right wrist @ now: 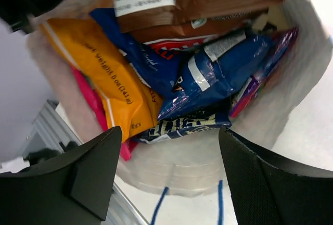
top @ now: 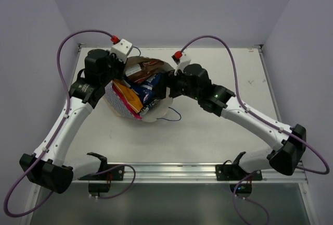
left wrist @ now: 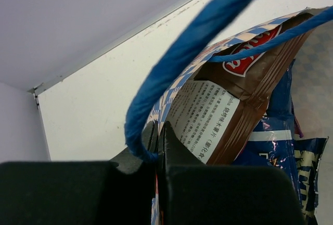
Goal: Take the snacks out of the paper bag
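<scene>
The paper bag (top: 116,105) lies tilted on the table, its mouth facing my right arm, with the snacks inside. In the right wrist view I see an orange packet (right wrist: 104,79), a brown packet (right wrist: 208,1), a blue packet (right wrist: 223,74), a pink one (right wrist: 93,102), a purple one (right wrist: 265,74) and a dark blue one (right wrist: 182,126). My left gripper (left wrist: 158,136) is shut on the bag's checked rim beside a blue cord handle (left wrist: 197,37). My right gripper (right wrist: 171,167) is open and empty, just outside the bag's mouth over its lower cream wall (right wrist: 197,157).
A loose blue cord handle (top: 171,114) sticks out in the air from the bag's near rim. An aluminium rail (top: 166,170) runs along the near edge. Walls close in the table at the back and both sides.
</scene>
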### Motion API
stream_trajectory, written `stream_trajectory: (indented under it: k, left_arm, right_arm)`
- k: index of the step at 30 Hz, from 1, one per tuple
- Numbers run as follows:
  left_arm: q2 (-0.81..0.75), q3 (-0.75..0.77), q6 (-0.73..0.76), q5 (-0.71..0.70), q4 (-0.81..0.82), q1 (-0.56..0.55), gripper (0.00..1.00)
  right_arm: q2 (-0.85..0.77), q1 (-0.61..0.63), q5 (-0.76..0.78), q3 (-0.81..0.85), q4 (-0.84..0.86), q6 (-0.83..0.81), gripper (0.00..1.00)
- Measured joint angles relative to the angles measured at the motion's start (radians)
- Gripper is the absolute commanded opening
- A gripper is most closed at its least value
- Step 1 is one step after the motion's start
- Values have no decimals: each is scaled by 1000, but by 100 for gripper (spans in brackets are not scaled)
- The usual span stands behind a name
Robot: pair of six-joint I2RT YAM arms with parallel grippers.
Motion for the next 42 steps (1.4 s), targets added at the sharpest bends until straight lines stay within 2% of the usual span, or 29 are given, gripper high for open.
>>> stream_trajectory:
  k: [6, 8, 11, 14, 21, 29, 32, 33, 35, 36, 37, 42]
  left_arm:
    - [-8, -14, -48, -10, 9, -12, 0]
    - [-8, -14, -58, -18, 10, -18, 0]
    - [-10, -14, -70, -35, 10, -27, 0]
    - [-13, -15, -76, -45, 10, -33, 0]
    - [-24, -32, -84, -61, 18, -35, 0]
    - [-31, -46, -93, -66, 32, -35, 0]
    - [-31, -47, -93, -69, 33, -35, 0]
    - [-31, -47, -93, -71, 33, -35, 0]
    - [-31, -47, -93, -72, 35, -37, 0]
    - [-31, -47, -93, -74, 35, -38, 0]
    - [-31, -47, -93, -75, 35, -39, 0]
    - [-31, -47, -93, -88, 32, -40, 0]
  right_arm:
    - [137, 53, 146, 33, -45, 221, 73]
    - [182, 68, 164, 63, -74, 285, 70]
    - [229, 80, 174, 84, -101, 385, 61]
    - [249, 82, 173, 71, -97, 447, 57]
    - [331, 82, 164, 49, -92, 548, 56]
    - [344, 82, 141, 35, -96, 587, 53]
    - [364, 82, 120, 35, -96, 595, 40]
    - [371, 82, 117, 35, -96, 597, 30]
    - [385, 82, 110, 35, -96, 600, 17]
    - [387, 82, 105, 35, -96, 599, 3]
    - [387, 82, 100, 36, -97, 594, 0]
    - [381, 82, 88, 56, -95, 557, 0]
